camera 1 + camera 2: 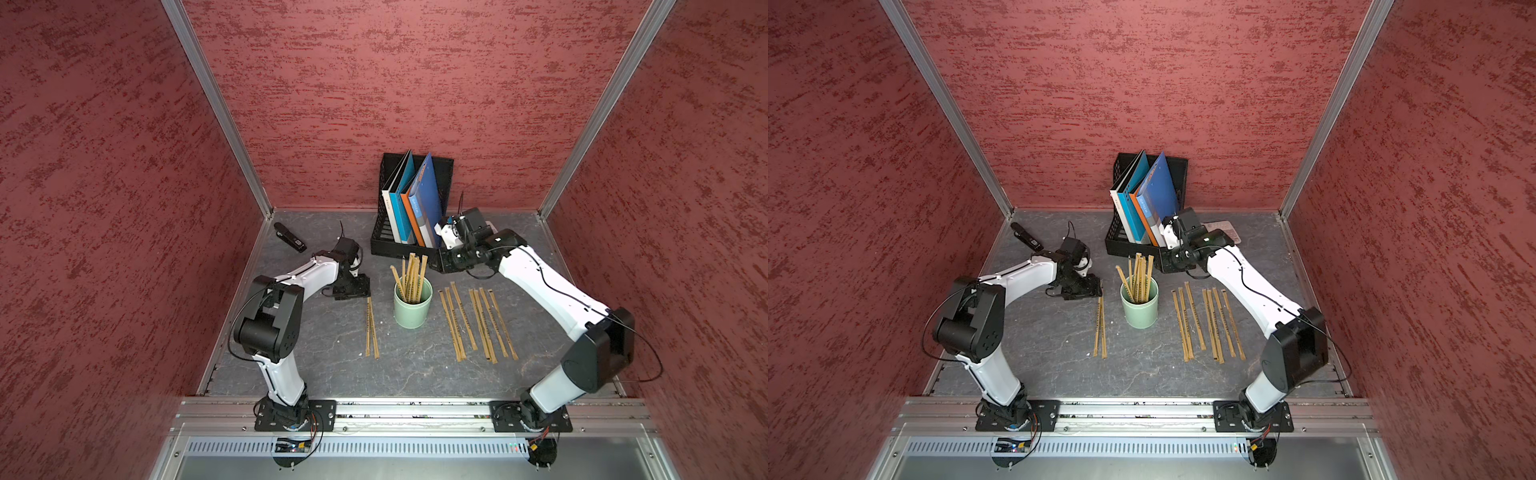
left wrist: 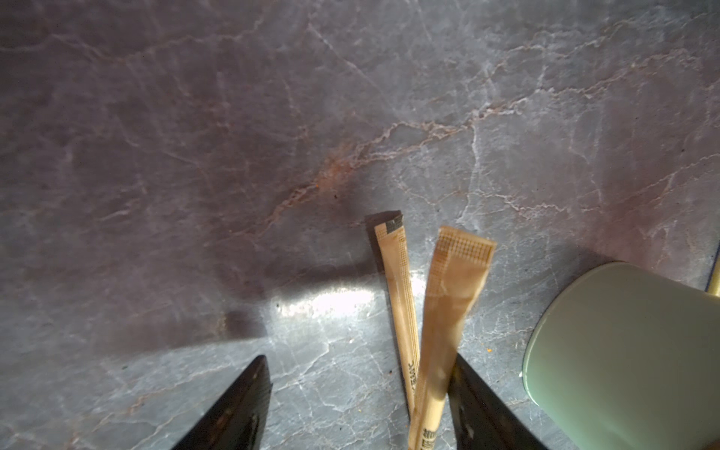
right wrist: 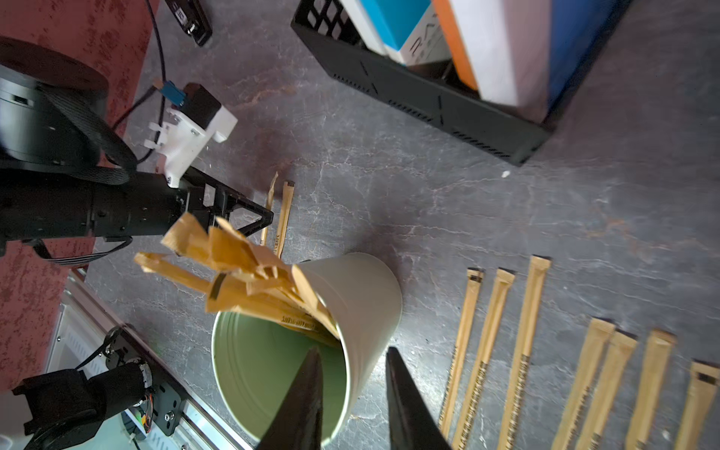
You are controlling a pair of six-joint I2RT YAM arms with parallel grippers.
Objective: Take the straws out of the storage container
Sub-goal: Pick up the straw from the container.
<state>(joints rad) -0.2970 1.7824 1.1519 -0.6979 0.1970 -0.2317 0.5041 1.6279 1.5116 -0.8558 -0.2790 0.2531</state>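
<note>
File holder [image 1: 384,245] just behind cup [image 1: 411,313]

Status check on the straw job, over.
Left tool open over two laid-down straws. Right tool open near the standing straws in the storage container; seven more laid alongside. File holder close behind right tool.
</note>
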